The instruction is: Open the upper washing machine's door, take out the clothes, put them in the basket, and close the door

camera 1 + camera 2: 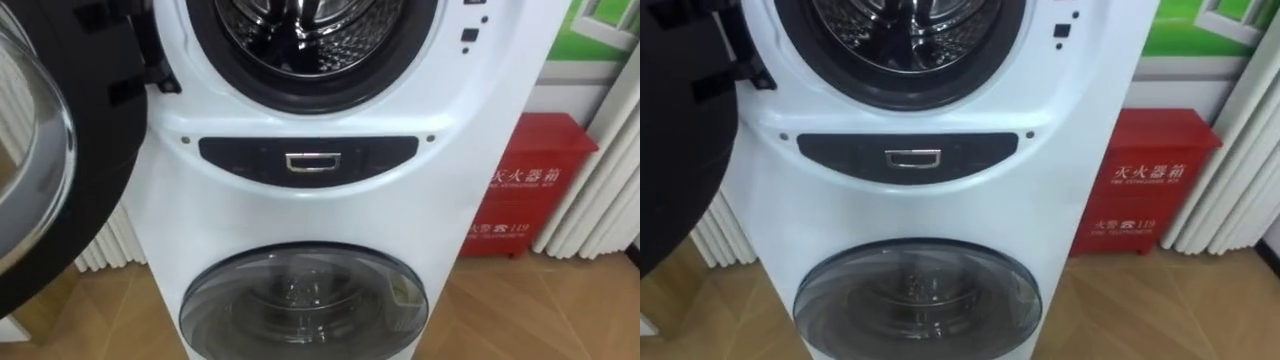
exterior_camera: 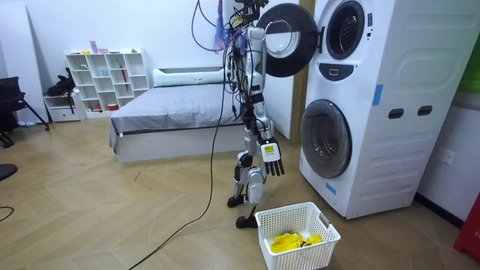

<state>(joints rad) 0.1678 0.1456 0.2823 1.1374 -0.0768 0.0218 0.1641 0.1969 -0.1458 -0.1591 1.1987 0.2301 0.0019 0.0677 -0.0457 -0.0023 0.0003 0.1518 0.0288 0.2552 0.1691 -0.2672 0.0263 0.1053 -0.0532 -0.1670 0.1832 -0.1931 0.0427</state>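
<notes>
Hanging slack-fingered, the right hand [image 2: 271, 159] holds nothing; yellow clothes [image 2: 294, 241] lie crumpled across the basket [image 2: 298, 257] floor.

Slim humanoid robot with silver-grey limbs and darker joints. A tangle of dark cables covers its upper body, and straps rise from its shoulders. Its right hand [image 2: 271, 159] has dark fingers [image 2: 276, 168] and a small pale tag on its back. A long dark cable trails behind.
</notes>
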